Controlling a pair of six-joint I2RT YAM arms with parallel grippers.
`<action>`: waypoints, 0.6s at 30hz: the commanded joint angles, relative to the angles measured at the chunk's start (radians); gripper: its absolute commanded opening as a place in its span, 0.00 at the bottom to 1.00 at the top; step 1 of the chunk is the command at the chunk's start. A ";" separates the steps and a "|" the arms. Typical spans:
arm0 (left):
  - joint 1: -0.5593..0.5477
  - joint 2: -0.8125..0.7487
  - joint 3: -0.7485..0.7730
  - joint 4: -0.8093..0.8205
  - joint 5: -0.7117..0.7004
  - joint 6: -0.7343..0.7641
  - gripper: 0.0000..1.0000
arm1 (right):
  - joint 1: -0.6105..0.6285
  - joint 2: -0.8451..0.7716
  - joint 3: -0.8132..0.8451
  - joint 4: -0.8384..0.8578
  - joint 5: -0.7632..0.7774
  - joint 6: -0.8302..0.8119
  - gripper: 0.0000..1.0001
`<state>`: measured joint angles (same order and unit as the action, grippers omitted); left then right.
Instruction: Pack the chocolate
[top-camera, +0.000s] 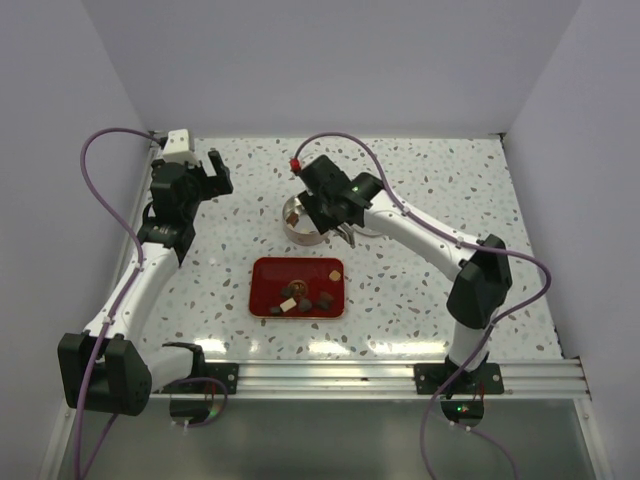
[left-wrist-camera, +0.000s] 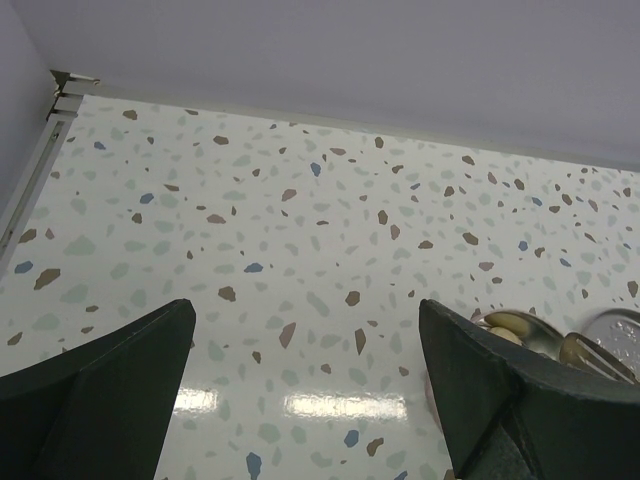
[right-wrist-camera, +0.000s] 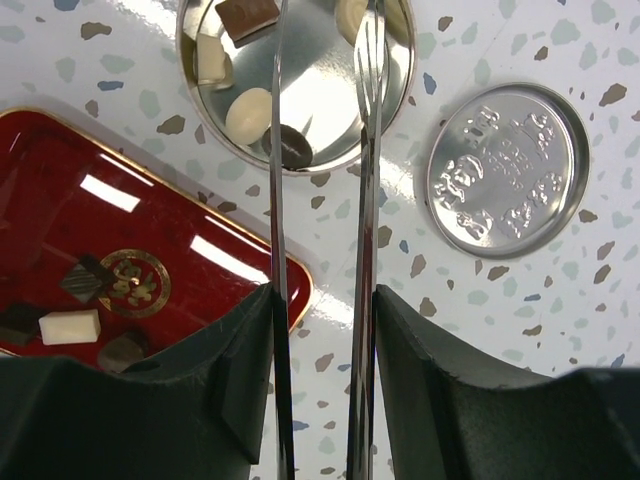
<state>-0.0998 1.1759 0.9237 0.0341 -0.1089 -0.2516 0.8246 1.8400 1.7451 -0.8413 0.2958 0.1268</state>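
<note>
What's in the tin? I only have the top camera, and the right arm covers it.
Observer: Several chocolate pieces lie in the tin: cream, white, brown and dark.
Operator: Are the tweezers carrying one?
Observer: No. The tweezers are spread above the tin, with nothing between the blades.
Operator: Where's the lid?
Observer: The lid lies flat on the table beside the tin, not touching it.

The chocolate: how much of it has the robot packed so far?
Partly done. About five pieces already lie in the round tin. The right gripper holds tweezers over the tin, with nothing visible between them. Several more pieces wait on the red tray, and the lid lies beside the tin, off.
</note>
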 joint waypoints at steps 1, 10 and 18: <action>-0.006 -0.004 0.041 0.010 -0.011 -0.006 1.00 | 0.004 -0.103 -0.030 0.025 -0.042 0.002 0.46; -0.006 -0.002 0.044 0.007 -0.006 -0.006 1.00 | 0.076 -0.258 -0.264 0.083 -0.201 0.095 0.46; -0.006 0.007 0.044 0.012 0.015 -0.014 1.00 | 0.194 -0.303 -0.335 0.110 -0.225 0.129 0.48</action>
<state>-0.0998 1.1782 0.9241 0.0341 -0.1074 -0.2516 0.9920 1.5681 1.4284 -0.7837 0.1192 0.2241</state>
